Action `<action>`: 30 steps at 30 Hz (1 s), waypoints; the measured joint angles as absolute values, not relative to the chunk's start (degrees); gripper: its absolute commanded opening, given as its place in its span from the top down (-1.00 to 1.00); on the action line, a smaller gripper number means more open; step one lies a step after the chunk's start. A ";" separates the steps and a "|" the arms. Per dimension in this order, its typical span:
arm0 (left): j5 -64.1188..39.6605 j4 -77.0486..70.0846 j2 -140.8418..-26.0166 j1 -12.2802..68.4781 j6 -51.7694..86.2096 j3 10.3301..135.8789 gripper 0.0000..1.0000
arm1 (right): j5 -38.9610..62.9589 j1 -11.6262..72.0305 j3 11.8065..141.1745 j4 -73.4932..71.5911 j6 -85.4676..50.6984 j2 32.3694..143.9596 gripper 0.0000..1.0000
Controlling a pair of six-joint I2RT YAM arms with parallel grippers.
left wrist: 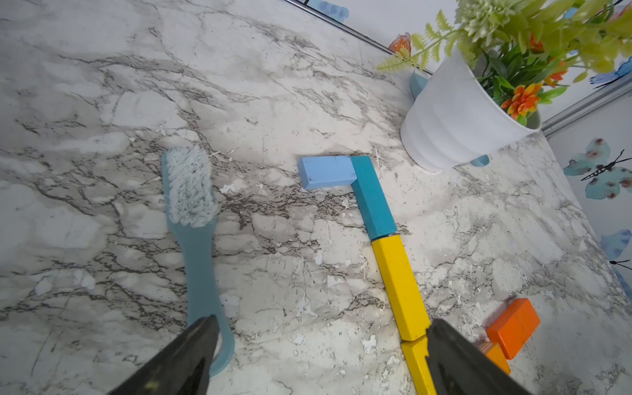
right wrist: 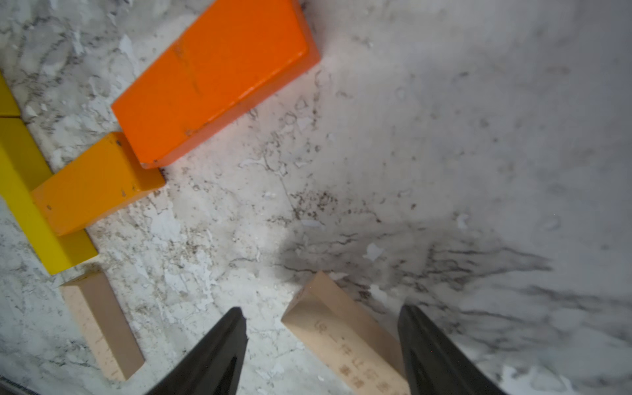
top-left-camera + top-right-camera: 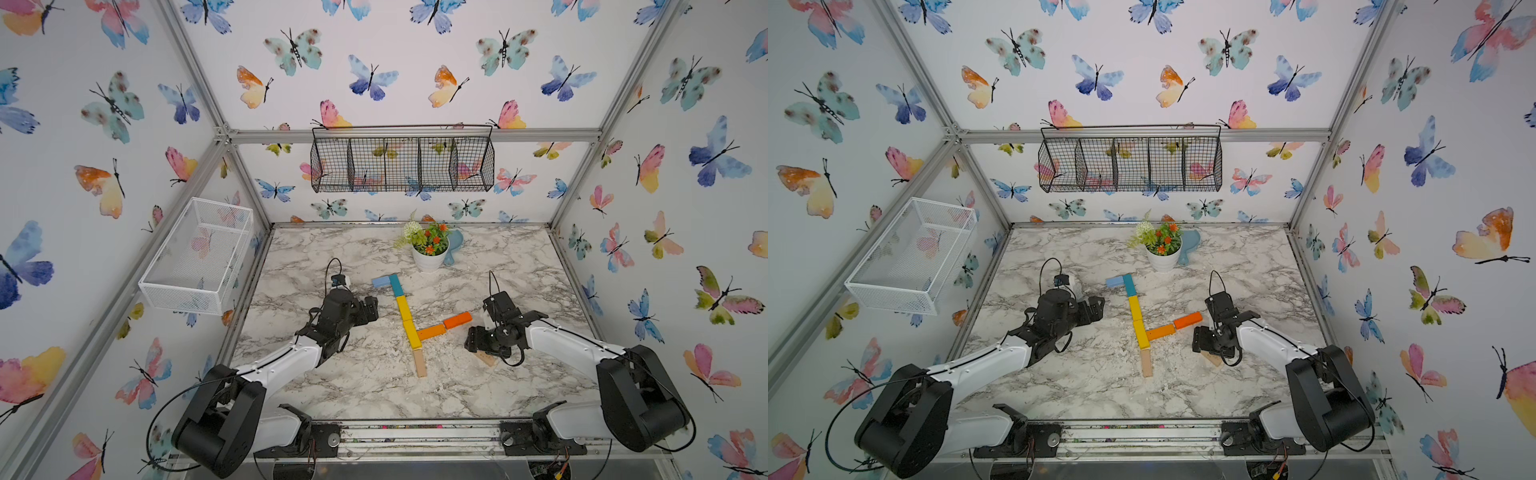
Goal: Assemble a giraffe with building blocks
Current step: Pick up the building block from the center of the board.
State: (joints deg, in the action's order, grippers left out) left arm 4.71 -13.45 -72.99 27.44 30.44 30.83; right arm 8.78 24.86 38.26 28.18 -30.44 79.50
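The giraffe lies flat mid-table: light-blue head [image 3: 380, 281], teal block [image 3: 395, 284], two yellow blocks [image 3: 404, 307], two orange blocks [image 3: 457, 320] branching right, one plain-wood leg [image 3: 419, 363]. A second plain-wood block [image 2: 342, 335] lies loose to the right, partly under my right gripper [image 3: 473, 340]. In the right wrist view that gripper [image 2: 323, 325] is open astride this block, which sits nearer one finger, with a gap at the other. My left gripper [image 1: 321, 328] hangs open left of the neck, holding nothing.
A pale-teal brush [image 1: 201, 246] lies on the marble beside the left gripper. A white flower pot [image 3: 429, 257] stands behind the head, with a pale-blue object [image 3: 454, 245] behind it. Wire baskets hang on the back wall [image 3: 402, 164] and left wall [image 3: 199, 255].
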 measured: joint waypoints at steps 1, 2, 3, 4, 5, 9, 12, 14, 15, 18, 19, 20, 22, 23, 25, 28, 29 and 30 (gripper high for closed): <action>4.73 -13.45 -72.95 27.44 30.39 30.81 -0.97 | 8.36 25.12 38.33 28.67 -30.44 79.53 -0.48; 4.73 -13.47 -72.88 27.44 30.35 30.79 -0.97 | 7.68 25.52 38.44 29.12 -30.46 79.72 -0.46; 4.73 -13.50 -72.77 27.44 30.22 30.72 -0.97 | 7.18 26.02 38.70 29.43 -30.46 79.99 -0.44; 4.75 -13.52 -72.53 27.44 30.17 30.57 -0.97 | 6.13 26.87 39.11 29.85 -30.55 80.53 -0.42; 4.75 -13.50 -72.36 27.44 30.11 30.44 -0.97 | 5.17 27.73 39.53 30.24 -30.65 81.06 -0.41; 4.78 -13.54 -72.25 27.44 29.95 30.30 -0.97 | 1.45 30.63 40.58 31.16 -31.33 82.56 -0.34; 4.78 -13.63 -72.25 27.44 29.82 30.30 -0.97 | -0.10 31.40 40.66 31.33 -31.97 82.72 -0.16; 4.78 -13.74 -72.25 27.44 29.80 30.30 -0.97 | -0.36 31.62 40.64 31.35 -32.25 82.76 -0.01; 4.78 -13.82 -72.25 27.44 29.80 30.30 -0.97 | -0.47 31.62 40.62 31.40 -32.42 82.78 0.00; 4.78 -13.89 -72.25 27.44 29.80 30.30 -0.97 | -0.60 31.59 40.62 31.42 -32.49 82.96 0.20; 4.78 -13.89 -72.25 27.44 29.80 30.30 -0.97 | -0.60 31.59 40.62 31.33 -32.40 83.05 0.22; 4.78 -13.91 -72.25 27.44 29.80 30.30 -0.97 | -0.71 31.59 40.62 31.29 -32.40 83.11 0.24; 4.78 -13.93 -72.25 27.44 29.80 30.30 -0.97 | -0.78 31.62 40.69 31.31 -32.34 83.26 0.24; 4.75 -13.93 -72.25 27.44 29.80 30.30 -0.97 | -0.82 31.62 40.71 31.31 -32.32 83.26 0.26; 4.75 -13.93 -72.25 27.44 29.80 30.30 -0.97 | -0.95 31.64 40.71 31.35 -32.05 83.29 0.43; 4.75 -13.93 -72.25 27.44 29.80 30.30 -0.97 | -1.17 31.73 40.77 31.24 -31.97 83.22 0.53; 4.75 -13.93 -72.25 27.44 29.80 30.30 -0.97 | -1.26 31.79 40.77 31.24 -31.92 83.22 0.55; 4.75 -13.93 -72.25 27.44 29.80 30.30 -0.97 | -1.34 31.86 40.82 31.24 -31.92 83.22 0.58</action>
State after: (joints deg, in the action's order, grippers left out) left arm 4.75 -13.93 -72.25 27.44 29.80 30.30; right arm -1.34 31.86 40.82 31.24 -31.92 83.22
